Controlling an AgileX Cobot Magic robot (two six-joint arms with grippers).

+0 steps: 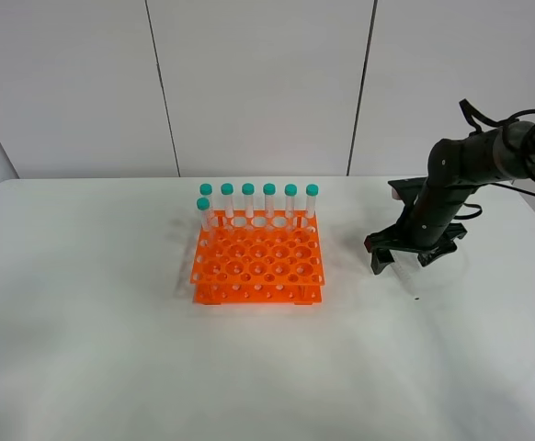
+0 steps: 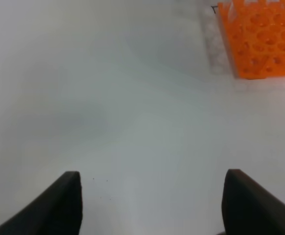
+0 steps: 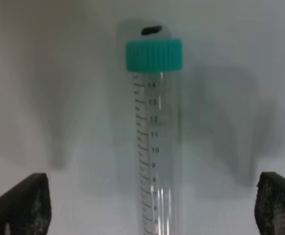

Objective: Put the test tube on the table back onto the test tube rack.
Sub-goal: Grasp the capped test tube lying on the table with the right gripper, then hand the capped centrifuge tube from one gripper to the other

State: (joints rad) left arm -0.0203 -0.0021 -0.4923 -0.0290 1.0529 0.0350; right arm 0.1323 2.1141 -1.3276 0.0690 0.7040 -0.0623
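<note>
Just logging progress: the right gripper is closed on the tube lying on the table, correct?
No. In the right wrist view the right gripper is open, its fingers standing wide on either side of the tube, which lies on the table.

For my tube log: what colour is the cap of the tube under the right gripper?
Teal green; the cap shows best in the right wrist view.

The left hand (image 2: 152,200) gapes wide over the table (image 2: 123,98), the test tube rack (image 2: 261,39) well apart.
</note>
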